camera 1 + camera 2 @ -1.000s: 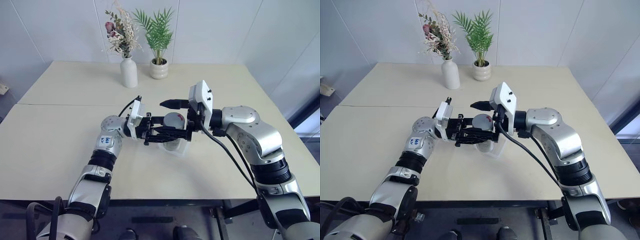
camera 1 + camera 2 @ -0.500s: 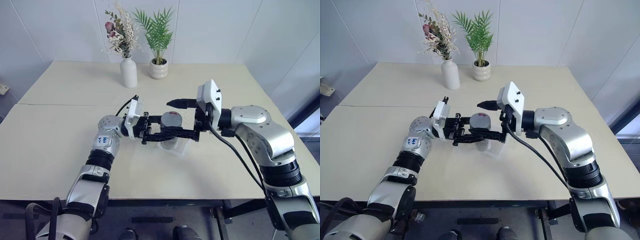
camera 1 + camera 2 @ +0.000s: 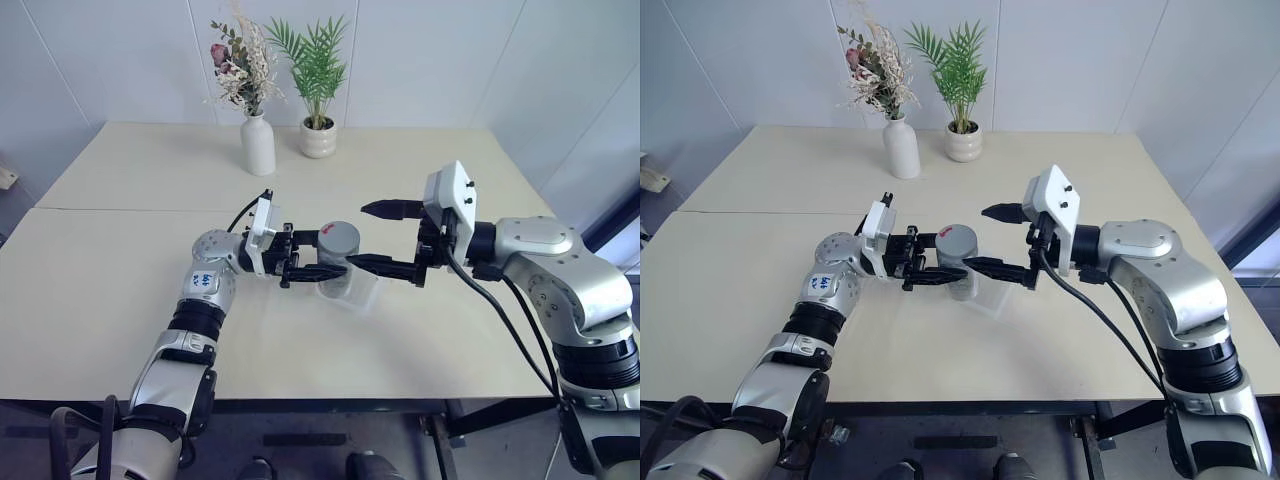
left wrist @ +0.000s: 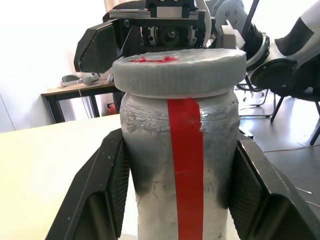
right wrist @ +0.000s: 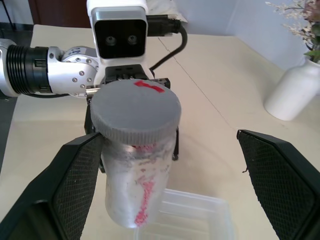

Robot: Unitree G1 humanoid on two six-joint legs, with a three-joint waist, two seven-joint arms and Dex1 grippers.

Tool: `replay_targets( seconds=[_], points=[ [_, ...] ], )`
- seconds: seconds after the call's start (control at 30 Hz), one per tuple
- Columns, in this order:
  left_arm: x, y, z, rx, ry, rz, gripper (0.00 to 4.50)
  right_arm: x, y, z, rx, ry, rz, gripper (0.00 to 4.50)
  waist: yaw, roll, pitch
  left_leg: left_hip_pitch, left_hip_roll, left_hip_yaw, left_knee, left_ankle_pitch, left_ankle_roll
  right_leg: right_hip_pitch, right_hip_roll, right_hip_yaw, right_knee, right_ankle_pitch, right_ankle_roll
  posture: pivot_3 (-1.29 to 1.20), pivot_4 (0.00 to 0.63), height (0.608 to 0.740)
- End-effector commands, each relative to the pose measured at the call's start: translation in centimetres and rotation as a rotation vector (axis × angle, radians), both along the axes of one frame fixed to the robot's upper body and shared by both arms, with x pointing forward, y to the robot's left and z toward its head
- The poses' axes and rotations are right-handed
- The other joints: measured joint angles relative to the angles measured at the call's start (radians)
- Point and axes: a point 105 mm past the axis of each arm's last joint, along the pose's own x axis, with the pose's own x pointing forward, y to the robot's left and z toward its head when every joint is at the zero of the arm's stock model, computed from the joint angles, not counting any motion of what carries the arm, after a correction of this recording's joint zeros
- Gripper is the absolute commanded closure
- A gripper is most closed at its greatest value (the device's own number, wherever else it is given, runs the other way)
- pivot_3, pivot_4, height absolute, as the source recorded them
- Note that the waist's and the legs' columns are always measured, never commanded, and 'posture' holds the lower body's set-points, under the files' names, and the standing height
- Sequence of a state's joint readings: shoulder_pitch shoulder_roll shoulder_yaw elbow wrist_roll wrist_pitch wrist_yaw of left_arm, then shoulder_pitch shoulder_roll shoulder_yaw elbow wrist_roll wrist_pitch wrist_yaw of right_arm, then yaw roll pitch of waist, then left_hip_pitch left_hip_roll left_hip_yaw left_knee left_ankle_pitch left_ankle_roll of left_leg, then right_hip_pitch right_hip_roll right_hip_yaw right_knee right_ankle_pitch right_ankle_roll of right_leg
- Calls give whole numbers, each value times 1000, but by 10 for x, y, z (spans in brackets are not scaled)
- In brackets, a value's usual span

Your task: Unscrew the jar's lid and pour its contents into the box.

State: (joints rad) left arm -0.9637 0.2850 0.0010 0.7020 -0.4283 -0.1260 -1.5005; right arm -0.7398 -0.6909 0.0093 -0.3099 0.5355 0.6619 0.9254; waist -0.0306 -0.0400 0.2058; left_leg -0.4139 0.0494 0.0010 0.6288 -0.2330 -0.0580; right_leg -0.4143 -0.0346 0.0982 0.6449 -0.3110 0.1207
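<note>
Jar gripped, lid on, pour still ahead

From my left, the left gripper (image 3: pixel 318 270) is clamped on the jar (image 3: pixel 338 262), holding it upright over the clear box (image 3: pixel 362 292) mid-table; the lid (image 5: pixel 136 111) sits on the jar, so I judge unscrewing unfinished and the pour not begun; I cannot make out the contents; the right gripper (image 3: pixel 372 238) hangs just right of the jar, jaws spread wide and empty; the surface is a pale beige table (image 3: pixel 120 290), with a white vase (image 3: pixel 257 143) and a potted plant (image 3: pixel 318 137) at the far edge against a white panelled wall (image 3: pixel 430 60)
</note>
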Motion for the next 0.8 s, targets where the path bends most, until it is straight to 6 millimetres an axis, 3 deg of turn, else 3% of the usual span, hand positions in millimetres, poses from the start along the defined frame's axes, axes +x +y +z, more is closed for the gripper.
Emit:
replay_targets(
  seconds=[0.03,0.47,0.8],
  points=[
    [-5,1,2,6,-32,-33,2223,-4,-14,10,4,-40,-55,43,1,0,0,0,0,0,0,0,0,0,0,0,0,0,0,0,150,740],
    [-3,0,3,10,-35,-31,2223,-21,-8,23,49,-45,-2,43,0,0,0,0,0,0,0,0,0,0,0,0,0,0,0,0,150,740],
    [-3,-5,4,10,-40,-51,2223,-13,28,29,109,-60,88,43,-1,0,0,0,1,0,0,0,0,0,2,0,0,0,0,0,150,740]
  ],
)
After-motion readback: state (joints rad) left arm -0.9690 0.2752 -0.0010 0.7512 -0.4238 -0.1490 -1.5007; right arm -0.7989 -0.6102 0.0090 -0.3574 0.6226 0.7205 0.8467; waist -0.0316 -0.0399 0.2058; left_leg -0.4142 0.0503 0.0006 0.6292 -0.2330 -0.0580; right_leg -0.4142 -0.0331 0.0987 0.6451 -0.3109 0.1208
